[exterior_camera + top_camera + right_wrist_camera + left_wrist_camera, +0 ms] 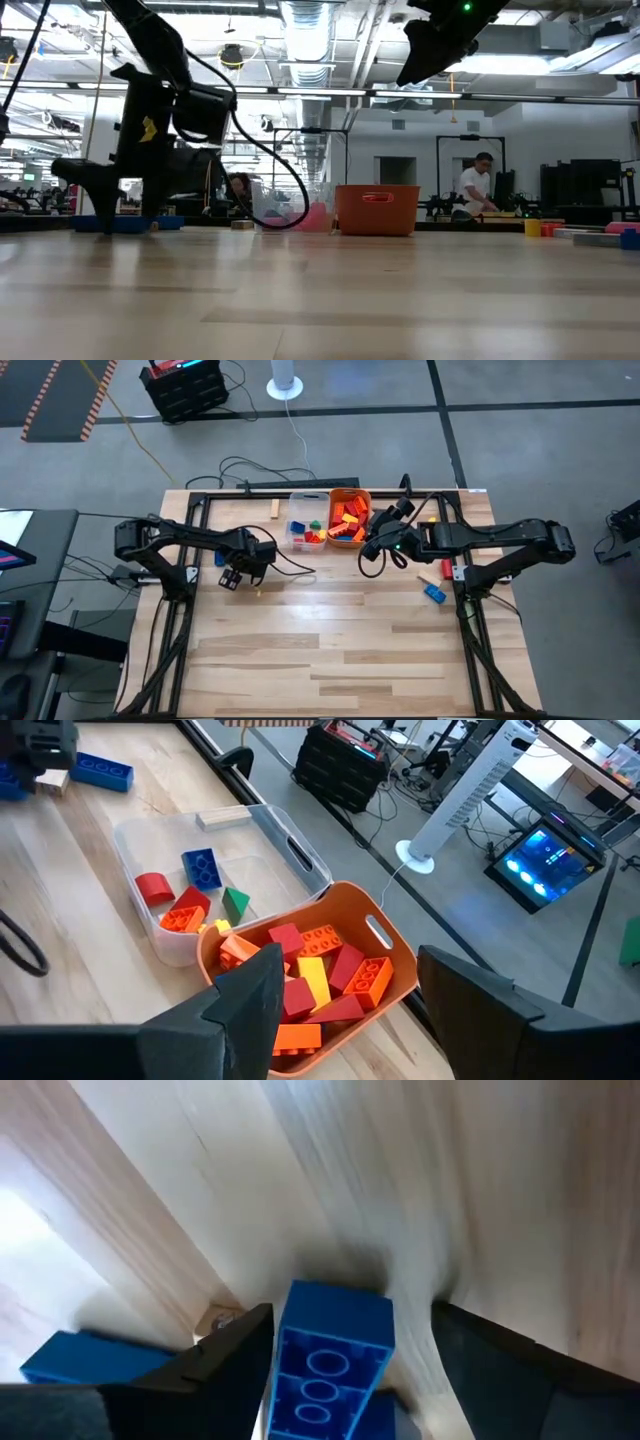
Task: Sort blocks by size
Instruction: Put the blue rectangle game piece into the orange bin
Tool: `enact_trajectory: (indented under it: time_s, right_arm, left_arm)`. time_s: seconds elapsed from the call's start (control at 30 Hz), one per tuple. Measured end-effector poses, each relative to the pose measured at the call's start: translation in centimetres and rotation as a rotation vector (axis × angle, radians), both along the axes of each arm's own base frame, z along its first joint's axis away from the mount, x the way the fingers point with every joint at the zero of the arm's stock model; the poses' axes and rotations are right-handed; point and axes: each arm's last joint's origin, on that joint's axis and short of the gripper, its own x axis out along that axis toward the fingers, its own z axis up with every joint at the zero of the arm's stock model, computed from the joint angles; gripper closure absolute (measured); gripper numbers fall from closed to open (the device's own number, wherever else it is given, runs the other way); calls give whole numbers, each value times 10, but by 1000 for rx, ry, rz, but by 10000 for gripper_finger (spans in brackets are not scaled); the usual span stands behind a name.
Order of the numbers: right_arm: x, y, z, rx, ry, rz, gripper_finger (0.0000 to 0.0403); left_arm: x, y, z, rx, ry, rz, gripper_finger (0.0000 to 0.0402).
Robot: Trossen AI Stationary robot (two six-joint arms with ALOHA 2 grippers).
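A blue studded block (330, 1360) lies on the table at the left, between the fingers of my open left gripper (352, 1312), which points steeply down at it (233, 577). A second blue block (75, 1360) lies just beside it. My right gripper (345, 1010) hangs open and empty, high above the orange tub (330, 970) of red, orange and yellow blocks. Beside that tub stands a clear tub (215, 840) holding a blue, a green, a red and an orange block. A blue block (433, 592) and a wooden one (432, 568) lie at the table's right. My left gripper straddles the blue block from above, one finger (225, 1355) close against its long side (285, 1350), the other finger (500, 1370) standing off with a gap. Whether the near finger touches the block, I cannot tell. The block lies flat on the table.
A wooden bar (274, 509) lies at the far edge, left of the clear tub. A small wooden piece (215, 1320) lies by the left finger. Black frame rails (190, 530) run along the table's sides. The near half of the table (330, 660) is bare wood.
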Motion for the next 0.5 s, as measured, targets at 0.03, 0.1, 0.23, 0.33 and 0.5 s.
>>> enact_trajectory:
  time_s: [0.03,0.1,0.23,0.33,0.5]
  right_arm:
    - [0,0,0,0,0,0,143]
    - [0,0,0,0,0,0,143]
    - [0,0,0,0,0,0,143]
    - [0,0,0,0,-1,0,143]
    - [0,0,0,0,0,0,143]
  left_arm:
    - [-1,0,-1,12,7,2,138]
    - [-2,0,-1,36,16,10,146]
    - [-4,1,-2,66,42,-5,190]
    - [-4,2,-2,86,46,-16,247]
    - [-1,1,2,116,23,57,280]
